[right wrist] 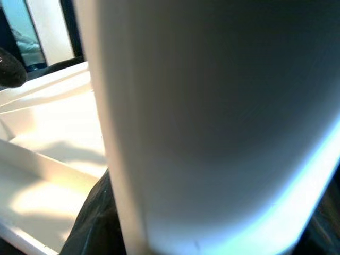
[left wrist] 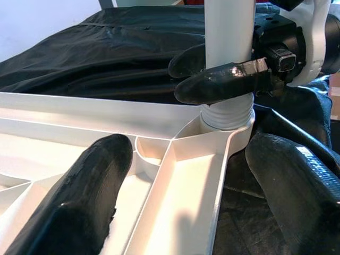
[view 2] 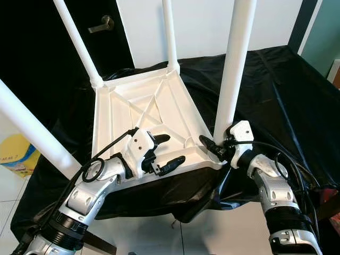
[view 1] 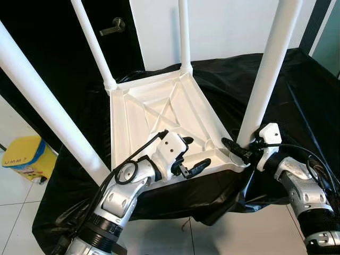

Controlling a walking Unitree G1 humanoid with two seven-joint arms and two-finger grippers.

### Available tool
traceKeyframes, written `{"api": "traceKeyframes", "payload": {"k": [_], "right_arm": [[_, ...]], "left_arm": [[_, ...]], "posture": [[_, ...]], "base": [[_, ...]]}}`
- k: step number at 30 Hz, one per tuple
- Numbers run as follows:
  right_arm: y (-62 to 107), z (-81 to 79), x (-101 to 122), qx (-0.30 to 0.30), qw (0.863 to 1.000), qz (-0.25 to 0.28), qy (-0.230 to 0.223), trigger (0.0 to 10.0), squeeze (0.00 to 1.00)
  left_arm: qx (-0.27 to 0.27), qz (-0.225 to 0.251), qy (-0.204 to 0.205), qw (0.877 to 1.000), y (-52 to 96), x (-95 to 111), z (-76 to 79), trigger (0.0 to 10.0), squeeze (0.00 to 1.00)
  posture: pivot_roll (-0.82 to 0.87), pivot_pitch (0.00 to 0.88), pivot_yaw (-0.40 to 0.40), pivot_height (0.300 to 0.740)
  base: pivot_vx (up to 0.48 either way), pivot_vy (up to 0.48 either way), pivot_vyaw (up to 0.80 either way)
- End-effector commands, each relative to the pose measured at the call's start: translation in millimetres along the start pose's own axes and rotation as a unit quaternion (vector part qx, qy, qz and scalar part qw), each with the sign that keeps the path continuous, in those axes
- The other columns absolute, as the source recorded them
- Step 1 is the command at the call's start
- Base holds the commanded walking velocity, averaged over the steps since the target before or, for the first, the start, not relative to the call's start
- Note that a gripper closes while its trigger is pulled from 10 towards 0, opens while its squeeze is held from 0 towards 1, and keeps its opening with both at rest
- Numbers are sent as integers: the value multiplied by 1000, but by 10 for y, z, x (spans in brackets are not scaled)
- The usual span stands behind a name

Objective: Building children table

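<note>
The children's table top [view 1: 159, 114] lies upside down on a black cloth [view 1: 297, 95], ribbed underside up, and four white legs stand in its corners, so by the look of it the build is close to finished. The right gripper [view 1: 240, 150] is at the near right corner, its black fingers closed around the base of the near right leg [view 1: 265, 74] just above the threaded collar; the left wrist view shows one finger [left wrist: 223, 85] pressed across the leg right over the socket [left wrist: 226, 125]. That leg fills the right wrist view, directly between and ahead of the right fingers. The left gripper [view 1: 187, 159] sits just beside the right one, along the near edge of the top, with its fingers spread: one rests over the ribbed inside of the tray, the other hangs outside the rim, so the edge lies between them without being pinched. The far left leg [view 1: 93, 45] and far right leg [view 1: 184, 34] stand beyond both grippers and look seated in their corners; the near left leg [view 1: 48, 106] rises well to the left of the left gripper. What seems left is to finish turning the near right leg home, check the others are tight, and then turn the table over onto its feet. A yellow bin [view 1: 24, 156] stands on the floor, well off to the left of the left gripper.
</note>
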State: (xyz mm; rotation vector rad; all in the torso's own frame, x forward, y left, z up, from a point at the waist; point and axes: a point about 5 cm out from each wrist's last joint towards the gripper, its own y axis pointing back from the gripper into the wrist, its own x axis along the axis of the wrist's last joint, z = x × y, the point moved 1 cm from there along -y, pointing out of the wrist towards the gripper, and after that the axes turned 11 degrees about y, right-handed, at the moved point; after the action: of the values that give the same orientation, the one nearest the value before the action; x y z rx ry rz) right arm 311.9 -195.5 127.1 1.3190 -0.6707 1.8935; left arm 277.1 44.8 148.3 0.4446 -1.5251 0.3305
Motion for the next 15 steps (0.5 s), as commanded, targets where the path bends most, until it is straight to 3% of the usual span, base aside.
{"api": "traceKeyframes", "payload": {"k": [1, 15], "right_arm": [[-6, -77, -56, -5, 1000, -8, -8, 10000, 0], [-13, -94, -31, -120, 993, 6, -14, 10000, 0]], "left_arm": [[-15, -10, 2, 1000, 7, -55, 20, 10000, 0], [-9, -2, 7, 1000, -16, -70, 53, 10000, 0]], "posture": [[-143, 0, 86, 740], [-136, 0, 42, 740]], "base": [[0, 0, 0], [0, 0, 0]]}}
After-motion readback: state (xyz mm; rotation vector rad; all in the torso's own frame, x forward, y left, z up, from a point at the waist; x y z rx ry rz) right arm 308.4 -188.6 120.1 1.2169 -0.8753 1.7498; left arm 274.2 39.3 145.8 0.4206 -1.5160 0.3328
